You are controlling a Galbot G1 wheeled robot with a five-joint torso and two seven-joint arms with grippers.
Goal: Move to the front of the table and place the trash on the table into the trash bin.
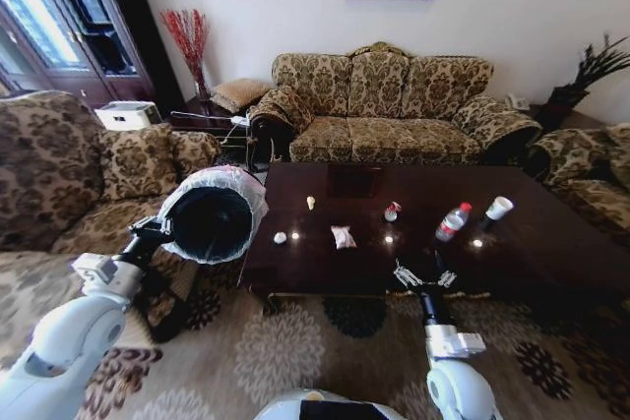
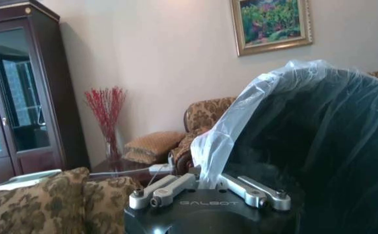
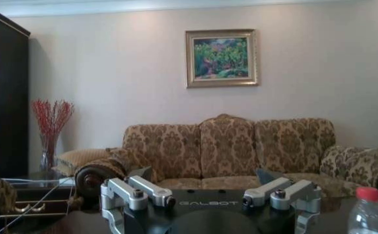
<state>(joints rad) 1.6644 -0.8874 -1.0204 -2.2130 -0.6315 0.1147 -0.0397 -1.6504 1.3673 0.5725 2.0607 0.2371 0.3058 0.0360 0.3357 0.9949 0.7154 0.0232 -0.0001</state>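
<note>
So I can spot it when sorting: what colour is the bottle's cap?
Red. The bottle stands on the table; its cap shows best in the right wrist view.

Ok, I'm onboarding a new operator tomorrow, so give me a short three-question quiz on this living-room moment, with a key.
1. True or false: the left gripper is holding the trash bin up beside the table.
2. Which item stands nearest the white paper cup?
A. the red-capped bottle
B. the white scrap
C. the snack wrapper
3. Fill in: the right gripper hovers at the table's near edge with its fingers ____.

Key
1. True; it is clamped on the bin's lined rim, the opening tipped towards the camera.
2. A
3. open
</note>
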